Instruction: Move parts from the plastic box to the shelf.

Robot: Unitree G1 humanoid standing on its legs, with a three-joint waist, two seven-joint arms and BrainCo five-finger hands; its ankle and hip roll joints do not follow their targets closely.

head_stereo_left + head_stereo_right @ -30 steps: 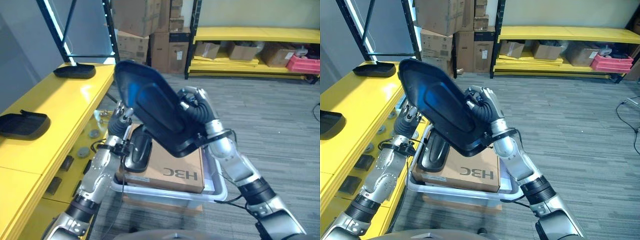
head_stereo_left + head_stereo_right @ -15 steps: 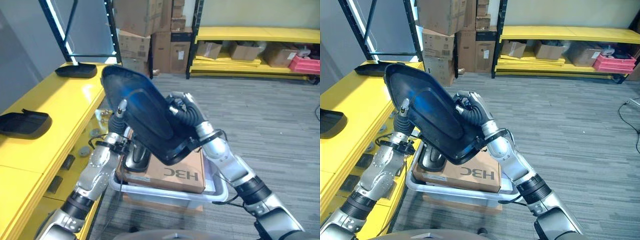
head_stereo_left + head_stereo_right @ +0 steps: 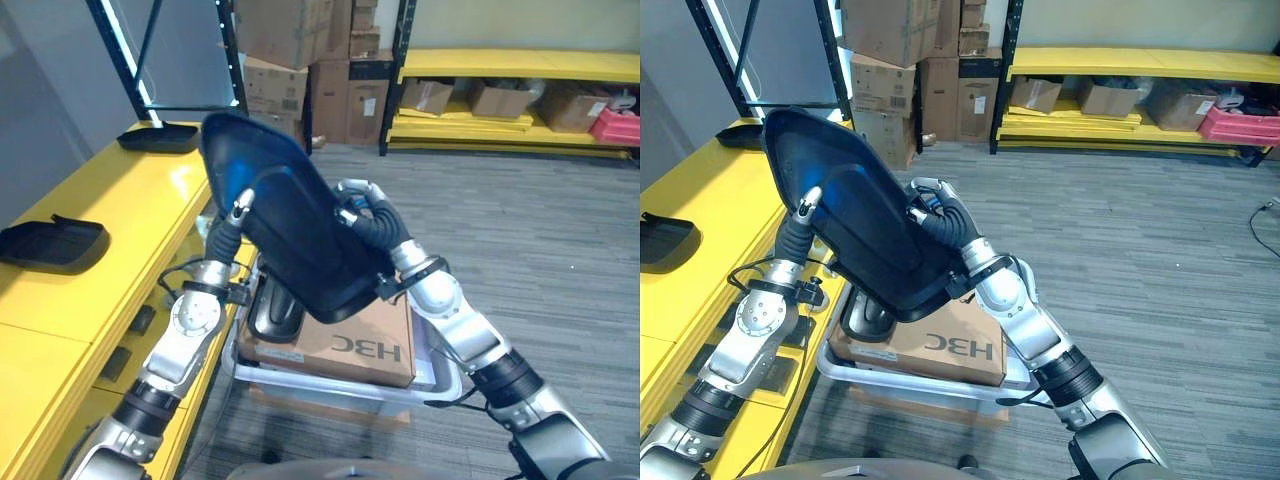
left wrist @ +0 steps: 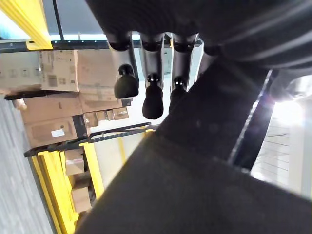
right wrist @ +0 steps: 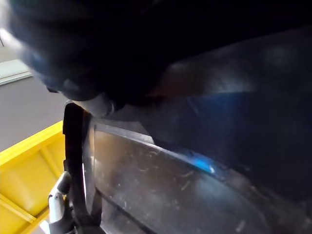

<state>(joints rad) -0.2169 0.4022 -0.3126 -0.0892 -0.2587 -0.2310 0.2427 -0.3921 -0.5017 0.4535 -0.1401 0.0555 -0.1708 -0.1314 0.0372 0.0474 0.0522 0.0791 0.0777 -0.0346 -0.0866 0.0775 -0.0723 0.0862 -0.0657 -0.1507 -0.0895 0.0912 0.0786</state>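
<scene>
— How much room did the lifted part have?

— The big black part [image 3: 290, 230] was held tilted in the air above the plastic box [image 3: 440, 372], its upper edge reaching over the rim of the yellow shelf [image 3: 110, 230]. The right hand [image 3: 365, 215] gripped it from behind, fingers curled round its edge. The left hand [image 3: 800, 222] touched its near face.

— How many parts in all?

— Four: the lifted one, one [image 3: 276, 308] in the box below the fingers on top of a cardboard carton [image 3: 345, 335], and two on the shelf — one [image 3: 55, 243] near, one [image 3: 160, 137] far. A black upright [image 3: 120, 65] rose beyond the far part.
</scene>
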